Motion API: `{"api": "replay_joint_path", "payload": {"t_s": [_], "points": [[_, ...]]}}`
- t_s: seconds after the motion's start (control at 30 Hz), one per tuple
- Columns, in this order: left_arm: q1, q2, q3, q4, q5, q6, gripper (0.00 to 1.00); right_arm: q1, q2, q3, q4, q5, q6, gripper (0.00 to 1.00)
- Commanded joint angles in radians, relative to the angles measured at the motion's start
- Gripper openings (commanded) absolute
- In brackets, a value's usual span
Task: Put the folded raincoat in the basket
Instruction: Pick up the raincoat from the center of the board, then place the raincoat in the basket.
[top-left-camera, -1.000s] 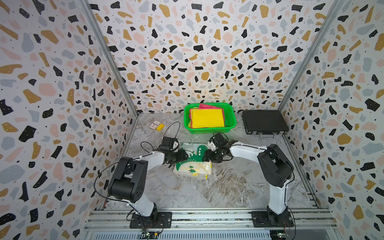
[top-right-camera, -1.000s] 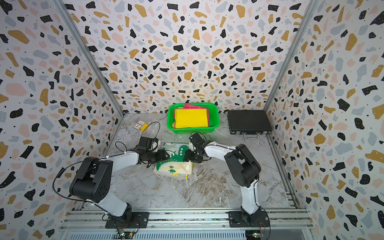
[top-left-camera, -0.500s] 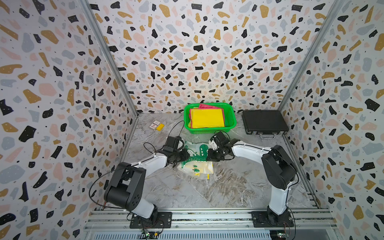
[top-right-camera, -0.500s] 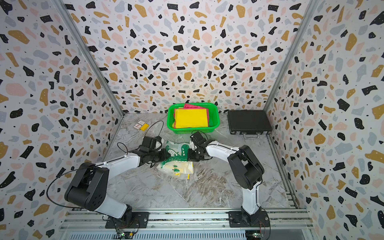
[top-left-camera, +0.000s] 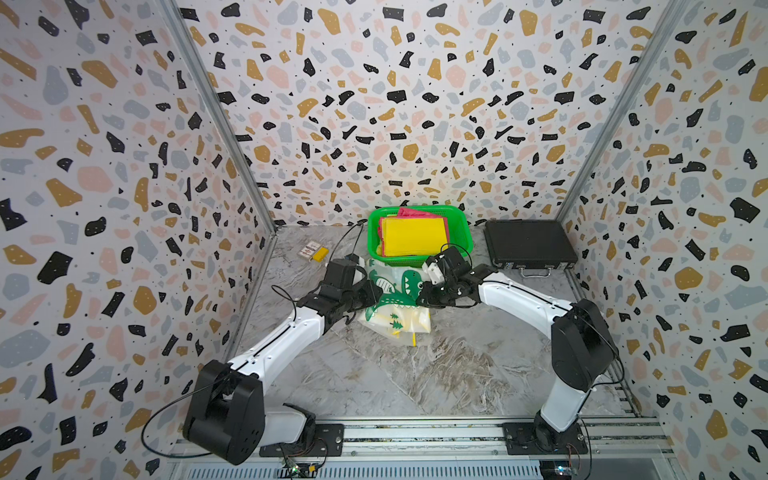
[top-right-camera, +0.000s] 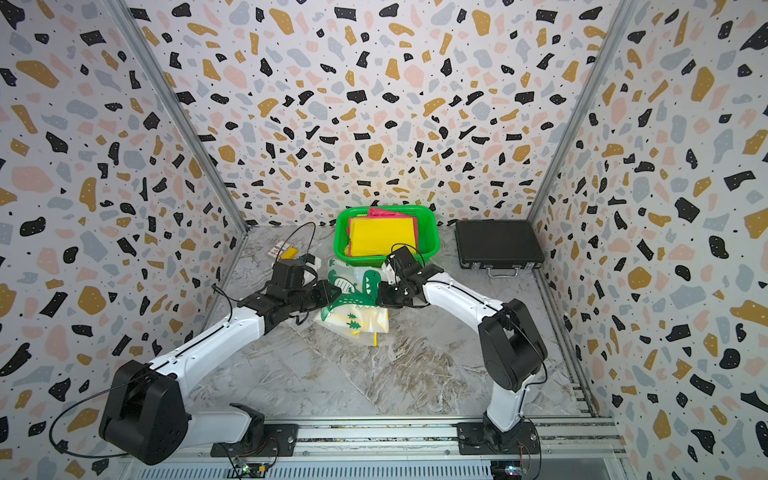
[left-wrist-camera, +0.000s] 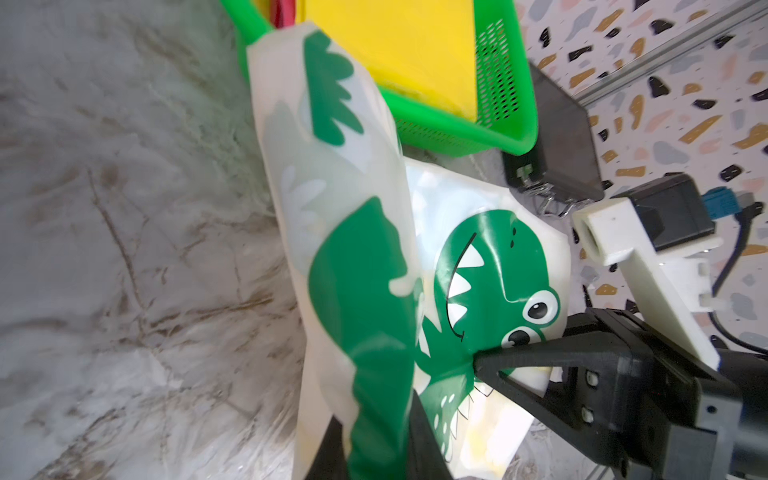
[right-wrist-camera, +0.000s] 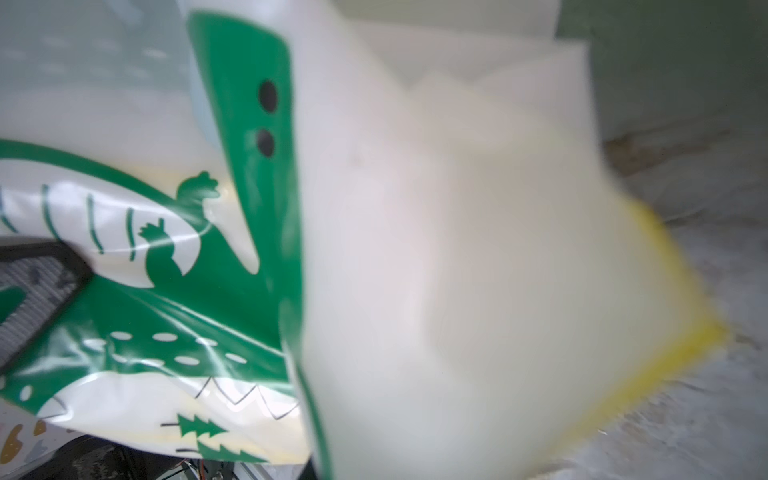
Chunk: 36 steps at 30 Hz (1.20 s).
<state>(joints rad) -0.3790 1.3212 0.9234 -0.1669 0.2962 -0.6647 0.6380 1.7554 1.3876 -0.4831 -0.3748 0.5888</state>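
Though folded, glossy translucent plastic raincoat (top-left-camera: 398, 293).

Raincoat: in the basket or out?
Out. The raincoat, pinched by the left gripper and right gripper, hangs in front of the basket, outside its rim.

The left claw (top-right-camera: 335, 296) and right claw (top-right-camera: 380, 293) pinch the folded raincoat (top-right-camera: 355, 300) between them near the basket (top-right-camera: 361, 262).

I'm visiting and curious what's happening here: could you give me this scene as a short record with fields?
Item handled: dinosaur-print raincoat, in front of basket, not inside
Left gripper: shut on raincoat
Right gripper: shut on raincoat
Basket: green, holds yellow folded item
Beside basket: closed black briefcase
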Motion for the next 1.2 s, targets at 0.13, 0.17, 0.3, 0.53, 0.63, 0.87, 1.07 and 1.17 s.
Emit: {"api": "replay_joint_path", "payload": {"t_s": [0.13,0.17,0.3,0.53,0.63,0.87,1.07,1.17], "points": [[-0.024,0.074,0.226,0.129,0.016,-0.107,0.0,-0.094,-0.06,0.195,-0.121,-0.144,-0.055,0.0],[-0.028,0.1,0.265,0.143,0.02,-0.119,0.0,-0.106,-0.051,0.225,-0.133,-0.158,-0.06,0.0],[-0.046,0.237,0.427,0.227,0.026,-0.149,0.0,-0.169,0.009,0.379,-0.2,-0.196,-0.106,0.0],[-0.048,0.508,0.618,0.477,0.022,-0.213,0.0,-0.295,0.181,0.617,-0.23,-0.234,-0.149,0.0],[-0.043,0.658,0.774,0.479,0.054,-0.207,0.0,-0.346,0.298,0.754,-0.234,-0.289,-0.146,0.0],[0.021,0.918,1.011,0.514,0.105,-0.239,0.0,-0.412,0.615,1.133,-0.274,-0.383,-0.144,0.0],[0.117,0.998,1.019,0.496,0.176,-0.237,0.0,-0.437,0.759,1.232,-0.249,-0.419,-0.095,0.0],[0.147,1.007,0.983,0.475,0.209,-0.209,0.01,-0.438,0.793,1.23,-0.238,-0.429,-0.088,0.0]]}}
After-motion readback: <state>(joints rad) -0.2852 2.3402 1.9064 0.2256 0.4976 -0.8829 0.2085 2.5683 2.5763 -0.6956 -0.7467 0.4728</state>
